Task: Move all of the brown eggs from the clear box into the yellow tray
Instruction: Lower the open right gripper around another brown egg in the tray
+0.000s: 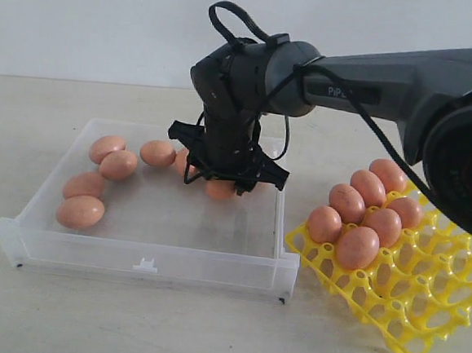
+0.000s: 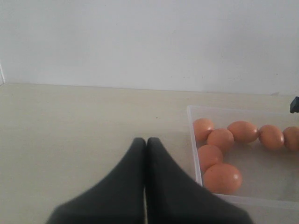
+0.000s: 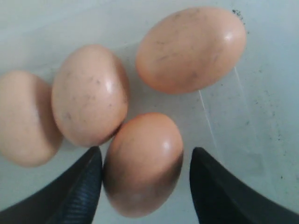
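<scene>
1. Eggs: we're reading the brown eggs as light, rigid and brittle. Their smooth rounded shells are likely going to slip under a skewed pinch.
2. Right gripper is hanging inside the clear box, toward its back wall. Its jaws are spread astride one target egg and not clamping yet, with a gap showing on one side.
3. We're judging the best hold to be across the egg's short axis at its widest belly, squeezing only enough to lift.
4. Neighbour egg is looking to be touching the target, so we're expecting the near finger to nudge it on closing.
5. Left gripper is sitting clenched and empty, held up high, well away from the box.
6. Yellow tray is lying just beside the box and holding several eggs. Others are waiting in the box.
</scene>
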You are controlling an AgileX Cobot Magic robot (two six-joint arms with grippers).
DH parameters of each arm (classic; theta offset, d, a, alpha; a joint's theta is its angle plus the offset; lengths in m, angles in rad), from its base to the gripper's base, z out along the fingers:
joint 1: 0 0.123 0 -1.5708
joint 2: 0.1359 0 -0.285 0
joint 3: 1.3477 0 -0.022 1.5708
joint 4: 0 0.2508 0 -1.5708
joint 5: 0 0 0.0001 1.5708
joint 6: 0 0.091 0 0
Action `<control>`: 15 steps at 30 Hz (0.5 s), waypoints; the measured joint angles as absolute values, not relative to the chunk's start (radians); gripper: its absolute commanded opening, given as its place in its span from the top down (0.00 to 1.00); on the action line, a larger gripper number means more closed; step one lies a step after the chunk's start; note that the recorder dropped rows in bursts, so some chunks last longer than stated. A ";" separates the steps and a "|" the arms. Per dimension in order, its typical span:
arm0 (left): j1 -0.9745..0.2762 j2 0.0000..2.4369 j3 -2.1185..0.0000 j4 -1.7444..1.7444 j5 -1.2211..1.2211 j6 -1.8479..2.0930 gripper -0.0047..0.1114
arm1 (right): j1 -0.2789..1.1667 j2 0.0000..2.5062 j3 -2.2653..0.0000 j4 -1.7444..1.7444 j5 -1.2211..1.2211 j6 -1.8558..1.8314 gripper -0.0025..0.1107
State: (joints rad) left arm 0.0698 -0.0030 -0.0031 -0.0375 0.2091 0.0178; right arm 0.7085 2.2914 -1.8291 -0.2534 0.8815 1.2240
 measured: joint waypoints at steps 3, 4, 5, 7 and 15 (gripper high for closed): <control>0.070 -0.003 -0.003 -0.037 0.209 0.018 1.00 | 0.709 2.294 -1.829 -0.256 0.899 1.220 0.50; 0.070 -0.003 -0.003 -0.037 0.209 0.018 1.00 | 0.709 2.294 -1.829 -0.258 0.901 1.220 0.50; 0.070 -0.003 -0.003 -0.037 0.209 0.018 1.00 | 0.709 2.294 -1.829 -0.260 0.901 1.220 0.50; 0.070 -0.003 -0.003 -0.037 0.209 0.018 1.00 | 0.709 2.294 -1.829 -0.262 0.899 1.220 0.50; 0.070 -0.003 -0.003 -0.037 0.209 0.018 1.00 | 0.709 2.304 -1.829 -0.271 0.897 1.199 0.50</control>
